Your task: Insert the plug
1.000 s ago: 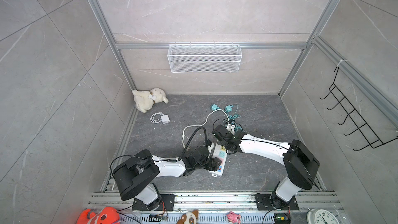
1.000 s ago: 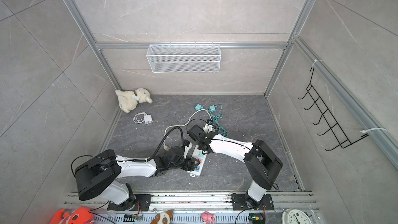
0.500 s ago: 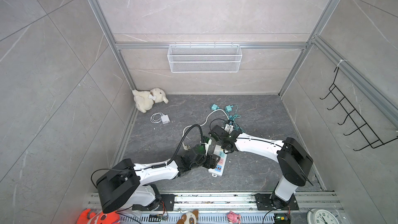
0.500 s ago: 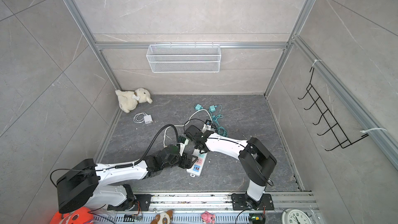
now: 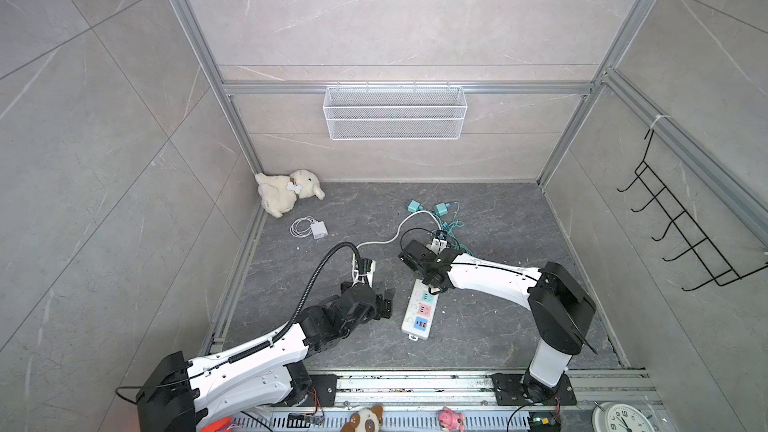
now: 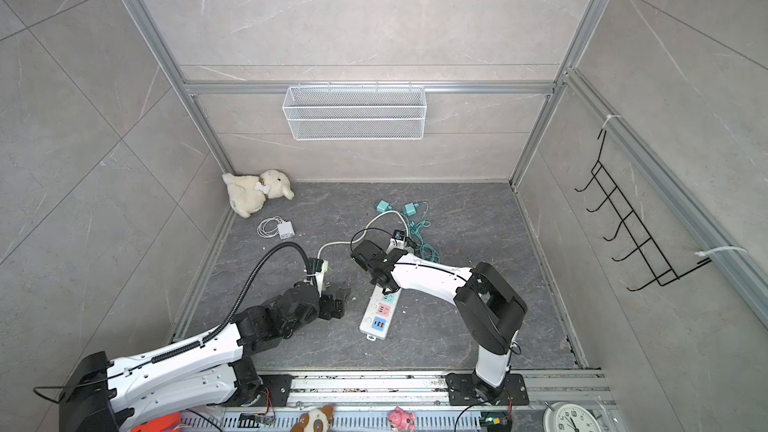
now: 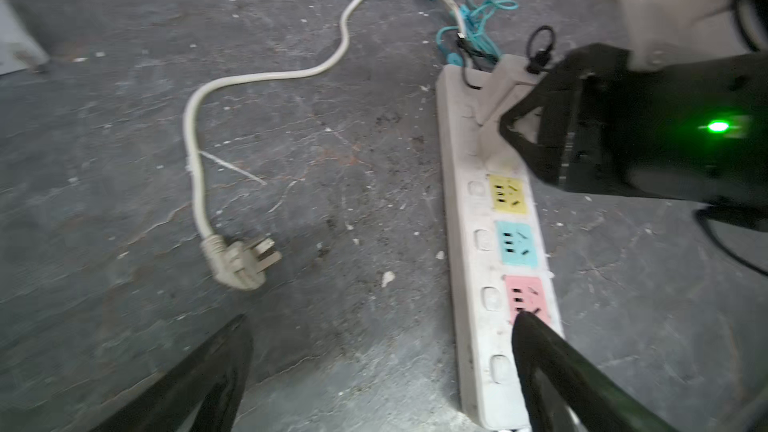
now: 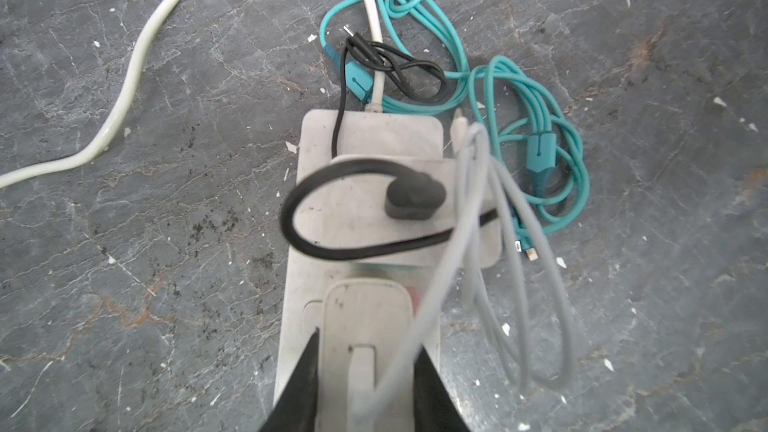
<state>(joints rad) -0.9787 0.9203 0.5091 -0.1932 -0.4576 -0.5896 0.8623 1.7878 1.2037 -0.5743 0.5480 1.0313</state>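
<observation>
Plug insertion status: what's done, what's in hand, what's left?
Done: the right hand is shut on the white adapter, over the power strip.
In hand: alignment; the yellow socket shows empty.
Left: press in and release.
The left hand is open and holds nothing.

A robot lab cell. Aluminium framing [image 5: 189,31] holds tile-look wall panels [image 5: 395,14]; 2 arms [image 5: 253,361] bolt to a rail [image 5: 415,384].

- Your left arm [image 5: 249,363], 7 o'clock in both top views: white shells, black joints, small screws.
- Black corrugated conduit [image 5: 320,268] runs along it.
- Your left gripper [image 7: 381,317]: black tapered fingers.
- Your right arm [image 5: 494,280], 4 o'clock: same colours; green light [image 7: 717,126] on wrist.
</observation>
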